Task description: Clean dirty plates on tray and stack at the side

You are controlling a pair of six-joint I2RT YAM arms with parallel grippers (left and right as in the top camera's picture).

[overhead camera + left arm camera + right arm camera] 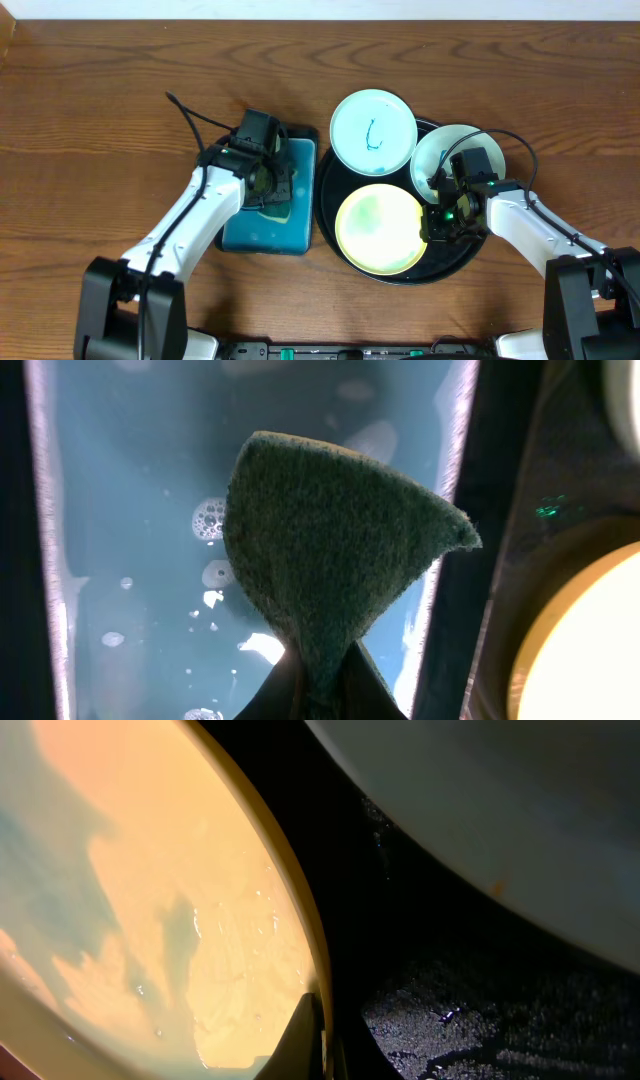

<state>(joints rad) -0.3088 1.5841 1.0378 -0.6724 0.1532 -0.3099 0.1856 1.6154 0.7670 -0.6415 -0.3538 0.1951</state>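
Wooden table (100, 90): sponge over the soapy water on the left, yellow plate pinched at its rim on the right.
On the left, the left gripper (322, 695) is clamped narrow on a dark green sponge (330, 550), which hangs over the bubbly blue water of the small rectangular tray (262, 236). Just right of it, the round black tray (452, 262) holds all three plates: a pale plate with a teal scribble (372, 132) at the far left rim, the yellow plate (378, 232) on the near side, and a second pale plate (440, 150) far right, partly under the arm. The right gripper (318, 1045) looks closed on the yellow plate's right rim. For a good scrub, the sponge should probably come across well soaked, and the right gripper should hold the rim firmly so the wet plate cannot slide.
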